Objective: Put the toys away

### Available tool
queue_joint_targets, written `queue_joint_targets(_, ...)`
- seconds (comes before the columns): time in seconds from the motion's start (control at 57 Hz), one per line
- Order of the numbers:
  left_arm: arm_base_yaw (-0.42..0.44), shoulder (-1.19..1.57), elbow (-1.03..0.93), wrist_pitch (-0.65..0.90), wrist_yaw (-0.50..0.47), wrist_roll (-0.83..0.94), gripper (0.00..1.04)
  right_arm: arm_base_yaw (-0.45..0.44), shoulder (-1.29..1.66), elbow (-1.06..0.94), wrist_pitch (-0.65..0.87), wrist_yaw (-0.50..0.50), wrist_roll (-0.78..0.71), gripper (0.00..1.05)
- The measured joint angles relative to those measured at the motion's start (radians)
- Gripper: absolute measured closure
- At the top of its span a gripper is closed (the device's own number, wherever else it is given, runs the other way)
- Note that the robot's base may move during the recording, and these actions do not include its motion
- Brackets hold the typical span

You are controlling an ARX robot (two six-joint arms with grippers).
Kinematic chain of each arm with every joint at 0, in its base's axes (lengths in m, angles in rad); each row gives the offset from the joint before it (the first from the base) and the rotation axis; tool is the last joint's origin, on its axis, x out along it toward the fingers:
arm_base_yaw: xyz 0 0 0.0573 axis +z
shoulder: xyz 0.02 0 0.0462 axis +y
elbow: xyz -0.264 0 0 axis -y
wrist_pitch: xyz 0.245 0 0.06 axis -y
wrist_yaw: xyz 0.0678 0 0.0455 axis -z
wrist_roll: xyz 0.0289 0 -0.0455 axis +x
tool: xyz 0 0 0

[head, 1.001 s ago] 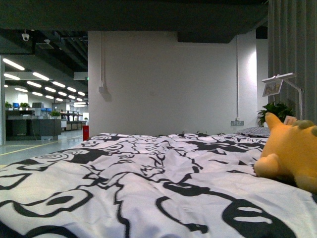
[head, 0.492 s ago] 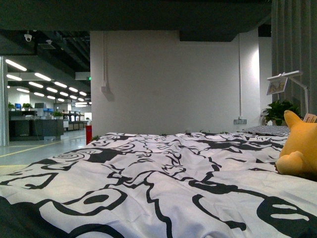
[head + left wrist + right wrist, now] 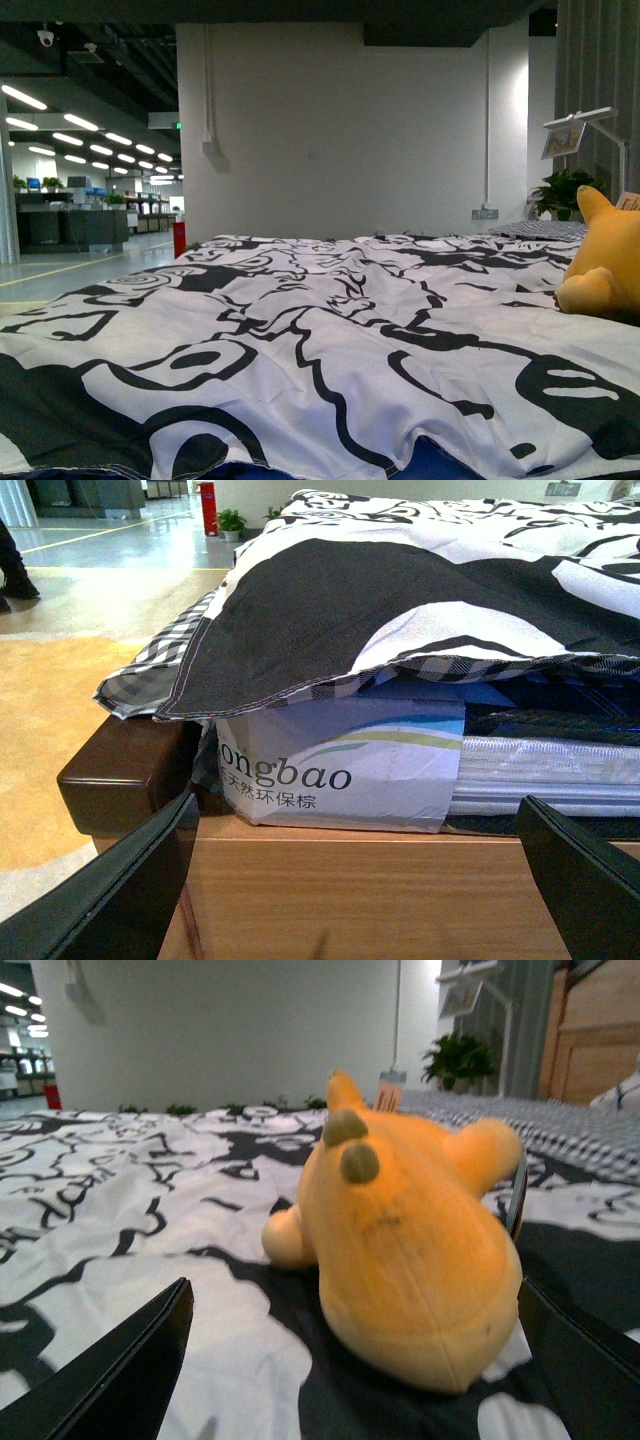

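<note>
An orange-yellow plush toy (image 3: 410, 1245) with stubby ears lies on the black-and-white bed cover (image 3: 130, 1220). In the front view it shows at the right edge (image 3: 610, 265). My right gripper (image 3: 355, 1380) is open just in front of the toy, which is still ahead of the jaws, not between them. My left gripper (image 3: 355, 900) is open and empty, low at the bed's side, facing the wooden bed frame (image 3: 340, 890) and the mattress label (image 3: 340, 770). Neither gripper shows in the front view.
The patterned cover (image 3: 320, 330) spreads over the whole bed and hangs over its corner (image 3: 300, 630). A white wall (image 3: 330, 130), a lamp (image 3: 585, 125) and a potted plant (image 3: 562, 190) stand behind. A wooden headboard (image 3: 595, 1035) is at the far right.
The front view has shifted: the toy has slid towards the right edge and the near hem of the cover now shows at the bottom.
</note>
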Motion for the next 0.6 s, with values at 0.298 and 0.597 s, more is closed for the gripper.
queue_joint_targets(0.298,0.000,0.000,0.000,0.000,0.000,0.000,0.06,-0.003,0.250,0.230,0.183,-0.005,-0.241,0.07)
queue_joint_targets(0.597,0.000,0.000,0.000,0.000,0.000,0.000,0.06,0.010,0.420,0.443,0.146,-0.039,-0.312,0.07)
